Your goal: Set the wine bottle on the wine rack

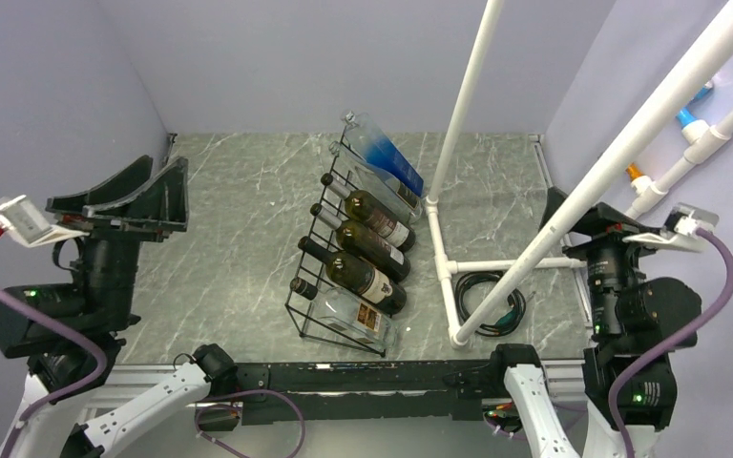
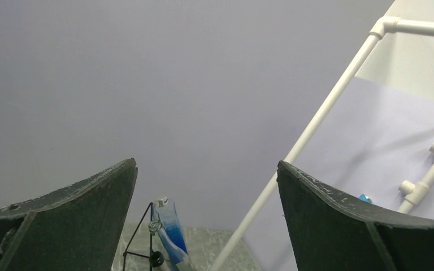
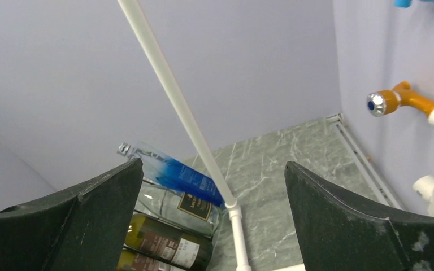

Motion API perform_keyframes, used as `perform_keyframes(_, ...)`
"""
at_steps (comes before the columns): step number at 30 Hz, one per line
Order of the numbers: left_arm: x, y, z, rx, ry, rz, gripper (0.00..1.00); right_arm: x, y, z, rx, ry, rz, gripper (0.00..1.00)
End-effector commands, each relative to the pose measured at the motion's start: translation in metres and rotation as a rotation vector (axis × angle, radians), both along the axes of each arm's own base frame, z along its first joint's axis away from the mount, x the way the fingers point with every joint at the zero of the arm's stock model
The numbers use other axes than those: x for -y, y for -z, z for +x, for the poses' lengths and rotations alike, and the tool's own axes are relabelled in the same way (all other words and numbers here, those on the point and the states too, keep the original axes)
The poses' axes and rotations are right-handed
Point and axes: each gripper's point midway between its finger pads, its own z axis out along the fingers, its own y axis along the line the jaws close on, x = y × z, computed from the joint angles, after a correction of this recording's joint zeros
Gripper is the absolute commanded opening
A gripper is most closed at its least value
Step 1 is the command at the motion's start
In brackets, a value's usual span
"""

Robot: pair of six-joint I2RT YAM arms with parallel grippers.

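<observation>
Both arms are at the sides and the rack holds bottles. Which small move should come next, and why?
Probably none, other than resting both arms where they are. The wine rack carries a full row of bottles, and no bottle lies loose on the table. The left gripper and right gripper are open and empty, so the task looks done.

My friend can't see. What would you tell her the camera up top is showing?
A black wire wine rack on the grey marble table holds six bottles: three dark, two clear, one blue. The left hand and right hand hang open and empty at the sides. White pipes stand on the right.
</observation>
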Motion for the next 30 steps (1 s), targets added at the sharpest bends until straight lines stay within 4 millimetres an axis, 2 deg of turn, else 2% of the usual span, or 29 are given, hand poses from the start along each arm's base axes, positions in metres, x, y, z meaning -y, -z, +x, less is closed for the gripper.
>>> perform_keyframes(1,-0.018,-0.022,-0.023,0.083,0.002,-0.036,1.00,0.003,-0.037,-0.042,0.175,0.022,-0.020,1.00)
perform_keyframes(5,-0.023,-0.025,-0.026,0.095,-0.008,-0.048,0.99,0.015,-0.042,-0.063,0.234,0.091,-0.004,1.00)
perform_keyframes(8,-0.023,-0.025,-0.026,0.094,-0.009,-0.048,1.00,0.026,-0.039,-0.068,0.233,0.151,0.020,1.00)
perform_keyframes(14,-0.016,-0.024,-0.020,0.083,0.003,-0.039,0.99,0.033,-0.018,-0.041,0.093,0.190,0.031,1.00)
perform_keyframes(18,-0.014,-0.025,-0.019,0.076,0.007,-0.035,0.99,0.033,-0.016,-0.038,0.082,0.190,0.030,1.00)
perform_keyframes(30,-0.022,-0.021,-0.021,0.070,-0.020,-0.047,0.99,0.048,-0.023,-0.075,0.191,0.278,0.062,1.00)
